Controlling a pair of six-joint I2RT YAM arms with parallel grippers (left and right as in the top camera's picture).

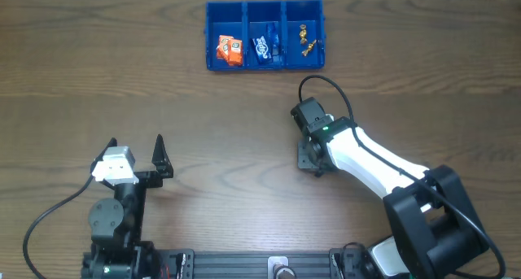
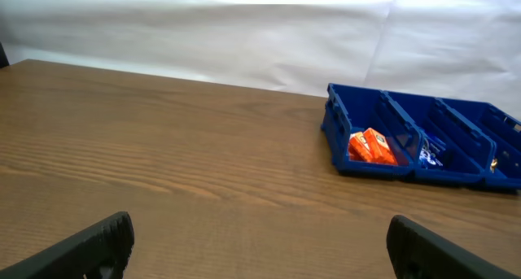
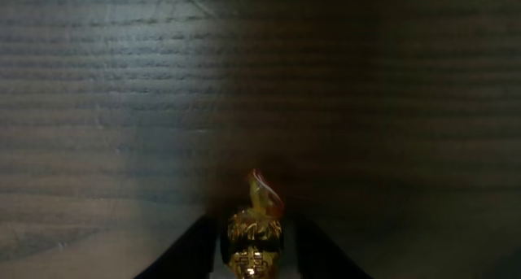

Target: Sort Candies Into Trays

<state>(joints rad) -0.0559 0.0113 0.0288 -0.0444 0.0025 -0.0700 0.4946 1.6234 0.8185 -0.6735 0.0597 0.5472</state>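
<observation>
A wooden bench (image 1: 122,84) carries everything. The right arm (image 1: 374,161) stands at the near right and slants toward the middle. The left arm (image 1: 118,206) stands at the near left, folded close to its base. A blue tray (image 1: 264,67) with three compartments side by side sits at the far middle, well apart from both arms. The right gripper (image 1: 309,159) points down at the bench, nearer than the tray's right end. Its fingers are closing on a gold candy (image 3: 256,230) between their tips, low over the wood; whether the candy touches the bench cannot be told. The left gripper (image 1: 136,149) hangs over the near left of the bench, spread wide with nothing between its fingers. In the tray, orange candies (image 1: 229,50) lie in the left compartment, blue candies (image 1: 264,47) in the middle one, and gold candies (image 1: 307,39) in the right one.
</observation>
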